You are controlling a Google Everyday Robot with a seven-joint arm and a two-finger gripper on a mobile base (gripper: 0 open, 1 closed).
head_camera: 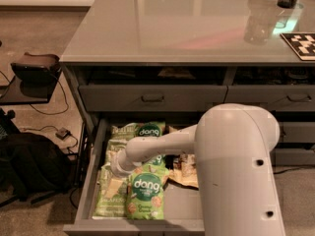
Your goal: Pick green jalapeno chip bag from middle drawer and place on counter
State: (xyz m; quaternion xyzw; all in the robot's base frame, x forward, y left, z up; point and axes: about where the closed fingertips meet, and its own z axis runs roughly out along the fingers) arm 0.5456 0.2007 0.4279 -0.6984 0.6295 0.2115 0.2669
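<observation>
Green jalapeno chip bag lies flat at the 9 o'clock side of the middle drawer, against the left wall, JALAPENO text toward the front edge. It's partly covered: a dang bag overlaps its right edge at 3 o'clock, and a second dang bag sits at the drawer's back, 12 o'clock. A tan bag is wedged behind the arm at roughly 2 o'clock.

My read on the layout: the target is covered only along its right edge, so the approach has to come in from above on the left side.

Arm pose: the shoulder housing fills the 4–5 o'clock part of the view, and the forearm runs toward 9 o'clock and down into the drawer. The gripper is over the upper part of the jalapeno bag, just beside the front dang bag's top edge. Whether it's wide, narrow or holding anything: cannot tell, the wrist hides it. Contact with the bag is also unclear.

Counter is at 12 o'clock, well apart from the bag. The bag is not lifted yet, so I'd call this the grasp stage.
</observation>
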